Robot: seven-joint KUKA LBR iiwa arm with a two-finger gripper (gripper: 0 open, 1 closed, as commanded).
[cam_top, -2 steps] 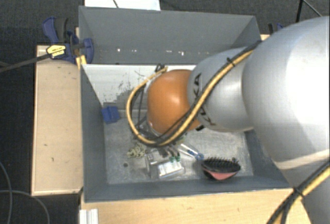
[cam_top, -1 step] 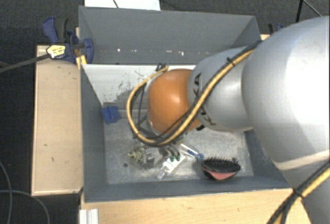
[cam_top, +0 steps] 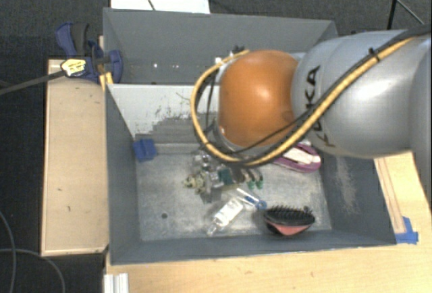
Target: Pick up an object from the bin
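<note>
My gripper (cam_top: 204, 175) hangs low over the middle of the bin floor, mostly hidden under the arm's orange cover. Just to its right lies a small dark thing with green ends (cam_top: 252, 182). A clear tube-like bottle with a blue mark (cam_top: 229, 210) lies slanted right below the gripper, towards the front wall. Nothing can be made out in the gripper's grasp.
A black hairbrush with a pink back (cam_top: 289, 220) lies at the front right. A purple and white thing (cam_top: 302, 161) peeks out from under the arm on the right. A small blue block (cam_top: 144, 148) rests against the left wall. The arm covers the bin's back right.
</note>
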